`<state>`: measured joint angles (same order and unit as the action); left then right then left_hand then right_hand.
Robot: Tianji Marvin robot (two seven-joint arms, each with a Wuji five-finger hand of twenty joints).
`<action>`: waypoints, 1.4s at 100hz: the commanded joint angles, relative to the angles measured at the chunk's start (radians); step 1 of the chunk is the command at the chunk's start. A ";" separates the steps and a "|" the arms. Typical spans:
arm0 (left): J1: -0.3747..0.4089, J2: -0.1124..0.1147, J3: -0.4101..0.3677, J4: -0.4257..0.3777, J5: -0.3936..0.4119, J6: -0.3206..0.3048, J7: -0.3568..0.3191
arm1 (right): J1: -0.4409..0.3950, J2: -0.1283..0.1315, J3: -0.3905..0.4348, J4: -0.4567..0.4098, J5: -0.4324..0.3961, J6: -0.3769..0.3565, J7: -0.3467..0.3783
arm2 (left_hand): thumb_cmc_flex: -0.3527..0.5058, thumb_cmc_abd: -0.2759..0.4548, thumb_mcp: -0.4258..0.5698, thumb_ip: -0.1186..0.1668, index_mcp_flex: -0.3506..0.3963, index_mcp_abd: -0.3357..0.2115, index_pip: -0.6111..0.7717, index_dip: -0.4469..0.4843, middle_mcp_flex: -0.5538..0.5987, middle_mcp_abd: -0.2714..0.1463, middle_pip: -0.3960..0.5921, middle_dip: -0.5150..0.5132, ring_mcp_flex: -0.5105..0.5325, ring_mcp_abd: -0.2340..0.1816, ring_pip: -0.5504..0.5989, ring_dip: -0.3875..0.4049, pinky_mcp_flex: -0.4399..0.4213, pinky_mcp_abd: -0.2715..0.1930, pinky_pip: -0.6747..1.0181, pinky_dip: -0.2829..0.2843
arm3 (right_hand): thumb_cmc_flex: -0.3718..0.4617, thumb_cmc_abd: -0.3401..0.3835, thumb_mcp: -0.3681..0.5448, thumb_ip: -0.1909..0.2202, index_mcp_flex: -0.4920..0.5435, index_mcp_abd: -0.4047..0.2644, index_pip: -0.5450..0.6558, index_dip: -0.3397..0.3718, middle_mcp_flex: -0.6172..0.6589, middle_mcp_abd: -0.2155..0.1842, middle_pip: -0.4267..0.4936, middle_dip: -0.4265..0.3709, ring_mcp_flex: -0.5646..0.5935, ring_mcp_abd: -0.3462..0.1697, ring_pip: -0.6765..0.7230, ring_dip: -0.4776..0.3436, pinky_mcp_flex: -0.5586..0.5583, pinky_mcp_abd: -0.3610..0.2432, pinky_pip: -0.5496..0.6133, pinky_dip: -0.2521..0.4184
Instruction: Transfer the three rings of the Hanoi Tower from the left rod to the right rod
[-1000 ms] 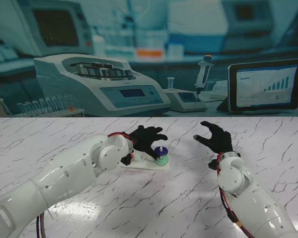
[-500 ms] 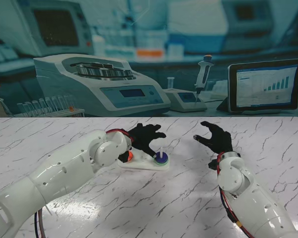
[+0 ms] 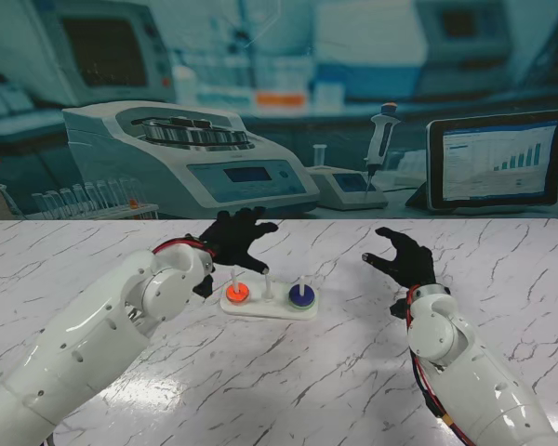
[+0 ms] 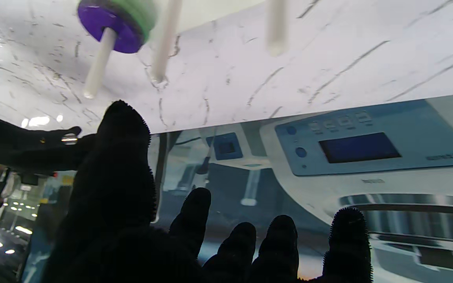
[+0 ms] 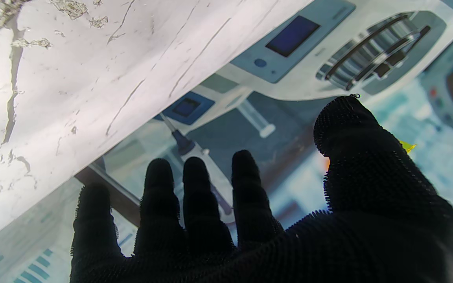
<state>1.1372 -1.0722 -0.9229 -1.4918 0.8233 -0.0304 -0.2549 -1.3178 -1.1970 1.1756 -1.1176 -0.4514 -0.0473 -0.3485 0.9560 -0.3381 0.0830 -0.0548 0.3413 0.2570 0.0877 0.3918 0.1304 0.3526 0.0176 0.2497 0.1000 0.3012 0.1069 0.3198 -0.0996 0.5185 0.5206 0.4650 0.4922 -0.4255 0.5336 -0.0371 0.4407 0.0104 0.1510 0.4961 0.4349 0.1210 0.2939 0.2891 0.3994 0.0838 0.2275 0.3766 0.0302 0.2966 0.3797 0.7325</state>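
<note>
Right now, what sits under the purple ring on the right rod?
A green ring lies directly beneath the purple ring on the right rod; the left wrist view shows its edge. Under the green one is only the white base.

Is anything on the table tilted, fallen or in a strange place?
Nothing stands out. The white base lies flat, its three rods upright. The orange ring sits on the left rod, the purple ring on a green ring on the right rod. Both hands are open and hold nothing.

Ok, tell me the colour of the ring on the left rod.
Orange ring, seen best in the stand view.
</note>
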 commanded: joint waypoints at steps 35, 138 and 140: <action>0.129 0.023 -0.072 0.010 0.041 0.052 0.035 | -0.001 -0.008 -0.020 -0.001 0.006 -0.003 0.008 | 0.009 0.015 -0.056 0.027 0.020 -0.008 0.020 0.033 0.012 -0.012 0.015 0.013 0.013 0.020 0.000 0.007 0.005 0.012 0.008 0.003 | 0.012 0.013 -0.013 0.026 0.014 -0.016 0.011 -0.013 0.004 -0.007 0.002 -0.007 -0.002 0.000 0.008 0.015 -0.010 -0.016 0.006 0.011; 0.137 0.016 -0.017 0.115 -0.032 0.135 0.055 | -0.007 -0.008 -0.017 -0.010 0.006 -0.002 0.008 | -0.010 0.009 -0.084 0.031 -0.006 -0.020 0.007 0.043 -0.008 -0.010 0.008 0.016 0.001 0.014 -0.006 0.011 -0.001 0.012 0.002 0.015 | 0.007 0.013 -0.013 0.025 0.019 -0.014 0.013 -0.012 0.009 -0.010 0.007 -0.004 0.001 -0.001 0.013 0.016 -0.006 -0.014 0.007 0.011; 0.136 0.015 -0.015 0.118 -0.034 0.135 0.056 | -0.007 -0.008 -0.018 -0.011 0.006 -0.001 0.008 | -0.011 0.009 -0.083 0.031 -0.006 -0.019 0.006 0.043 -0.009 -0.010 0.008 0.016 0.001 0.014 -0.006 0.011 -0.002 0.012 0.002 0.015 | 0.008 0.012 -0.013 0.025 0.018 -0.014 0.013 -0.012 0.008 -0.010 0.007 -0.005 0.000 -0.002 0.012 0.016 -0.006 -0.014 0.007 0.011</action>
<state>1.2752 -1.0493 -0.9442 -1.3842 0.7934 0.1317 -0.1894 -1.3166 -1.1970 1.1612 -1.1208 -0.4480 -0.0490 -0.3396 0.9557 -0.3380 0.0229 -0.0547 0.3529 0.2567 0.1065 0.4201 0.1322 0.3467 0.0295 0.2551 0.1019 0.3051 0.1069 0.3219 -0.0930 0.5181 0.5206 0.4650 0.4922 -0.4255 0.5335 -0.0371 0.4407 0.0104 0.1510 0.4961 0.4349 0.1210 0.2940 0.2891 0.3995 0.0840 0.2276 0.3767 0.0301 0.2966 0.3797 0.7327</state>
